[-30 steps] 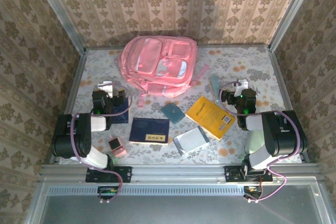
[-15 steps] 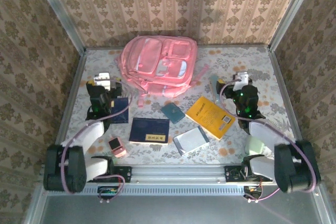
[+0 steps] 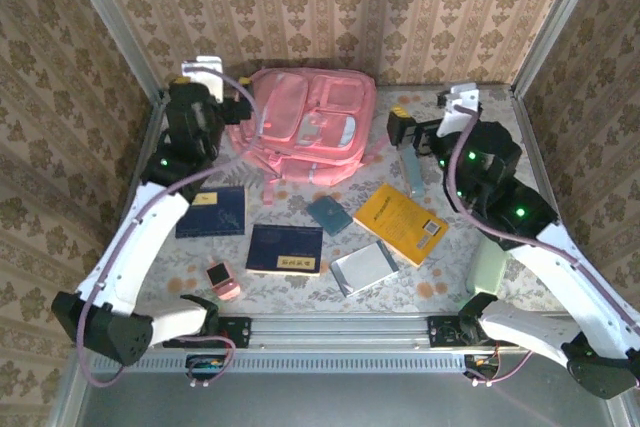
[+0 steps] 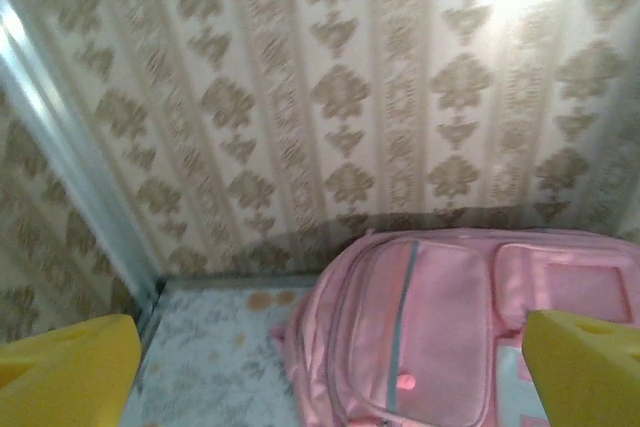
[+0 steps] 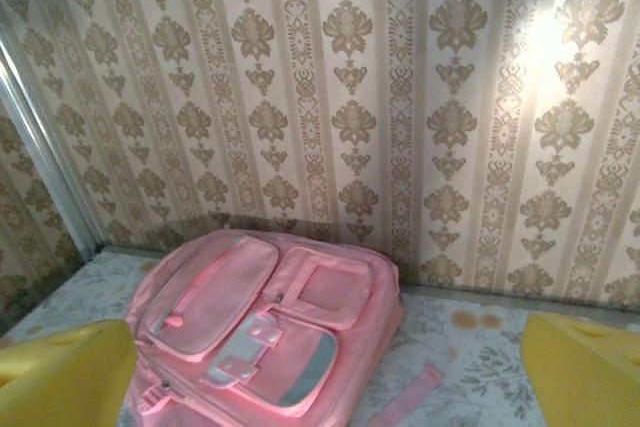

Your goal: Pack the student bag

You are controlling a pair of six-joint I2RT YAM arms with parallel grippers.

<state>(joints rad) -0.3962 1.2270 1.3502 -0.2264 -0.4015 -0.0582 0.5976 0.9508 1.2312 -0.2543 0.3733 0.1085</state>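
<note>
The student bag (image 3: 305, 125), a big pink backpack with pale grey panels, lies flat against the back wall with its front pockets up. It also appears in the left wrist view (image 4: 450, 327) and the right wrist view (image 5: 260, 337). My left gripper (image 3: 225, 107) hangs raised by the bag's left side, open, its yellow fingers (image 4: 70, 372) wide apart with nothing between them. My right gripper (image 3: 405, 127) is raised just right of the bag, also open and empty, with yellow fingers (image 5: 585, 367) spread. A loose pink strap (image 5: 405, 397) lies on the cloth.
On the floral cloth in front of the bag lie a yellow book (image 3: 400, 224), two dark blue books (image 3: 285, 249) (image 3: 212, 212), a small teal book (image 3: 329, 215), a grey notebook (image 3: 364, 268), a small pink item (image 3: 222, 279), a teal pen case (image 3: 410, 165) and a pale green object (image 3: 487, 265). Papered walls enclose three sides.
Both arms have risen from low over the books and reached toward the back wall, ending at either side of the bag. Both grippers stayed open.
</note>
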